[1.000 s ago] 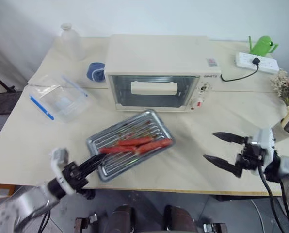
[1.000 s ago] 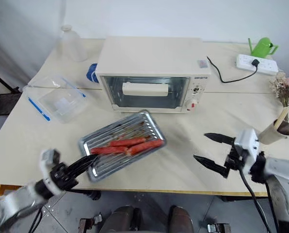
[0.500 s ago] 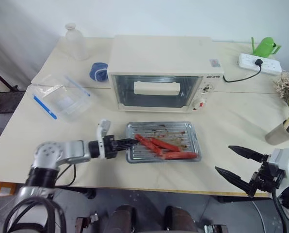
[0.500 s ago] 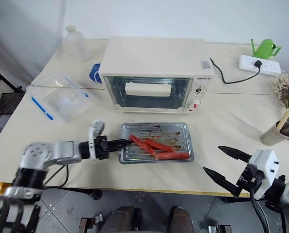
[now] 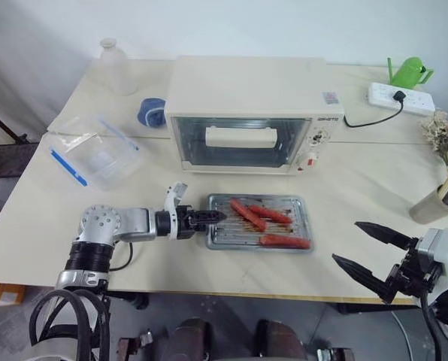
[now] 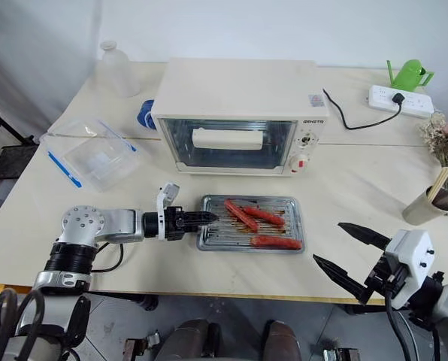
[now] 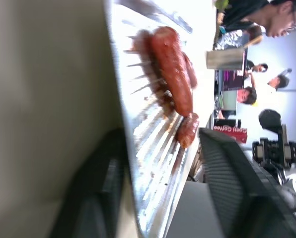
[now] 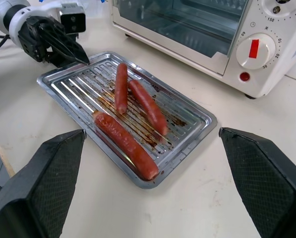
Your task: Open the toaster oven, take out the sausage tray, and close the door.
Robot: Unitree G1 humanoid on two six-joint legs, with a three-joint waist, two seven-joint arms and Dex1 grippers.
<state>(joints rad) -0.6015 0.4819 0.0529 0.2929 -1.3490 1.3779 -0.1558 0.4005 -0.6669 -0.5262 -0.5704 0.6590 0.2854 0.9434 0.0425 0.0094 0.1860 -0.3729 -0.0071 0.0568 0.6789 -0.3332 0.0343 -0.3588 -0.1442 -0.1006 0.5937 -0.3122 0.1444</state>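
Reaching out at the near right corner of the table, our right gripper hangs with its two black fingers spread wide and nothing between them, well apart from the tray. Near the front edge, in the middle, we see the sausage tray lying flat on the table with three red-orange sausages on its ribbed bottom. Our left gripper lies level at the tray's left end; in the left wrist view one finger sits on each side of the tray's rim with a gap showing, so we read the jaws as parted around the rim rather than clamped on it.

Farther back stands the toaster oven, just beyond the tray, with the door shut and its cream handle across the glass.

To the far left we see a clear plastic container, a blue roll and a pale bottle. At the far right stand a power strip, a green watering can and a cup with flowers.
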